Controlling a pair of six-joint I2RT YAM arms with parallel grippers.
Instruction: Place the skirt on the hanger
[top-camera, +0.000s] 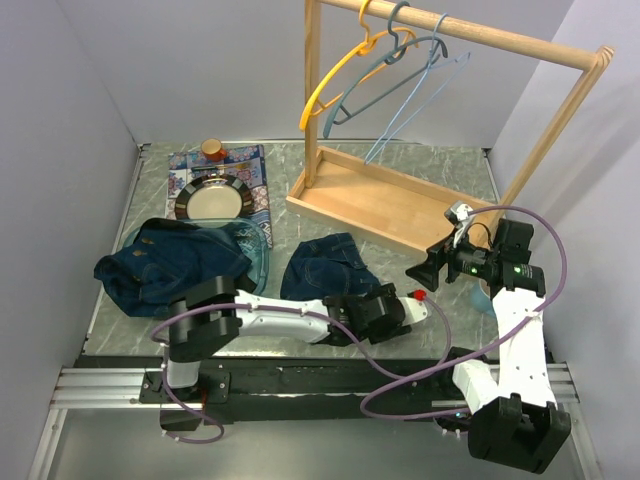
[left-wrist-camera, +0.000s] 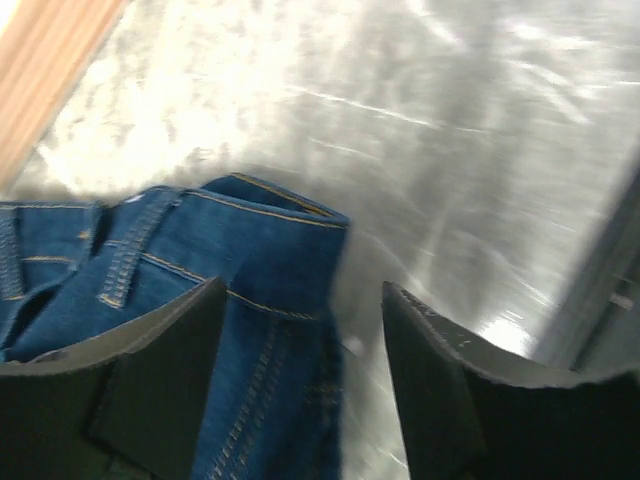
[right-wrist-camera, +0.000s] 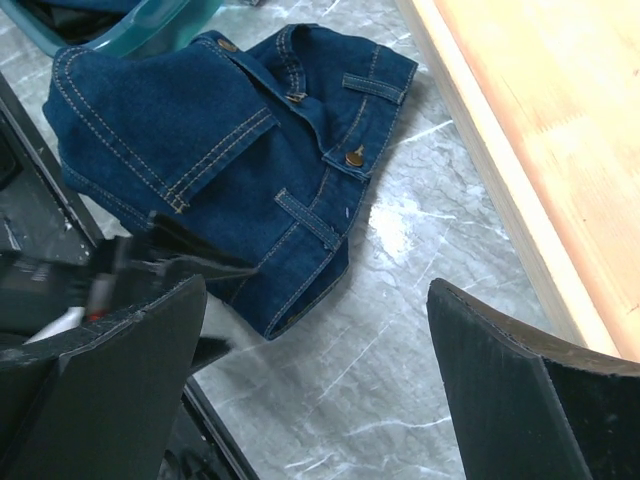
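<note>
The dark blue denim skirt (top-camera: 325, 262) lies crumpled on the marble table in front of the wooden rack; it also shows in the right wrist view (right-wrist-camera: 230, 150) and the left wrist view (left-wrist-camera: 200, 270). Three hangers hang on the rack's rail: yellow (top-camera: 335, 75), grey-blue (top-camera: 385, 75) and light blue (top-camera: 420, 100). My left gripper (top-camera: 352, 298) is open, low at the skirt's near edge, and a corner of the waistband lies between its fingers (left-wrist-camera: 302, 290). My right gripper (top-camera: 425, 270) is open and empty above bare table right of the skirt (right-wrist-camera: 318, 290).
The rack's wooden base (top-camera: 380, 200) stands behind the skirt, with its rail (top-camera: 480, 35) overhead. A teal basin (top-camera: 255, 265) with more denim sits at the left. Behind it are a plate (top-camera: 212, 200) on a patterned mat and a small cup (top-camera: 212, 149).
</note>
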